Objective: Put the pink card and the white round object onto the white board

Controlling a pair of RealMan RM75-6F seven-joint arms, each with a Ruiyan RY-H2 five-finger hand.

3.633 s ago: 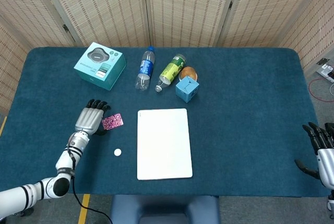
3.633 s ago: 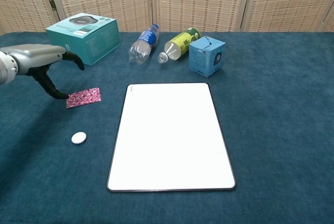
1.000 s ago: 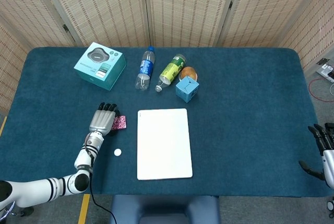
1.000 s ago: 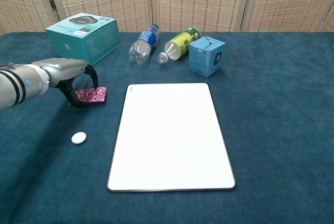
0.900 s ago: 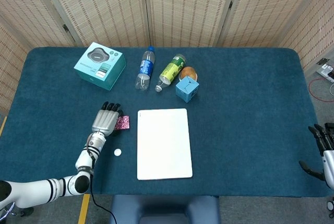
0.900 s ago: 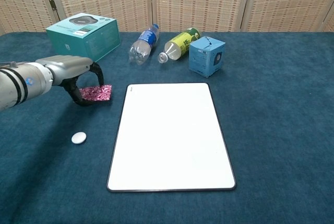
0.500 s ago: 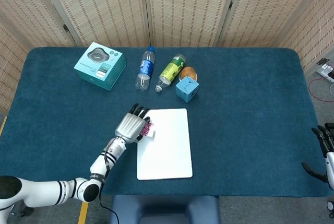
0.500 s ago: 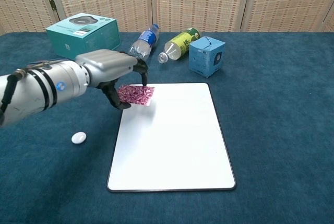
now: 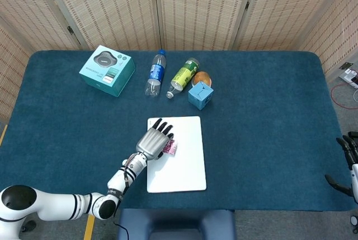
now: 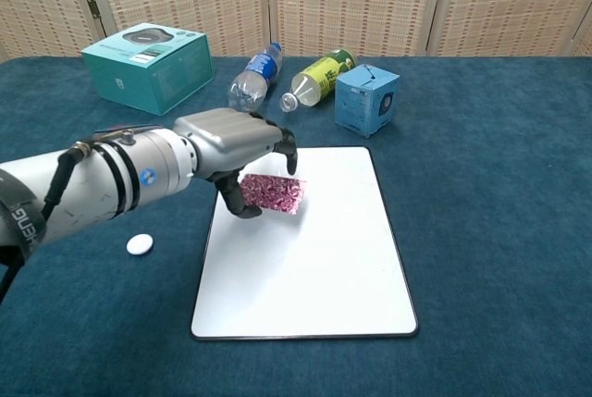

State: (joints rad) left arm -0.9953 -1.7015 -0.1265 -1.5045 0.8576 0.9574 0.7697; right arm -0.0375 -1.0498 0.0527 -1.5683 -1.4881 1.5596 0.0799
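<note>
My left hand (image 10: 236, 152) pinches the pink patterned card (image 10: 273, 192) and holds it over the upper left part of the white board (image 10: 314, 267). In the head view the card (image 9: 170, 147) peeks out beside the hand (image 9: 153, 142), above the board (image 9: 187, 170). The small white round object (image 10: 140, 244) lies on the blue cloth to the left of the board; the head view hides it behind my forearm. My right hand (image 9: 349, 164) sits at the far right table edge, fingers apart and holding nothing.
Along the back stand a teal box (image 9: 107, 70), a lying water bottle (image 9: 155, 73), a lying green-labelled bottle (image 9: 184, 75), a small blue cube box (image 9: 200, 95) and an orange round thing (image 9: 203, 77) behind it.
My left hand has carried the pink card rightward, from the cloth left of the board to above the board. The round object has stayed put; the right hand has moved slightly to the right.
</note>
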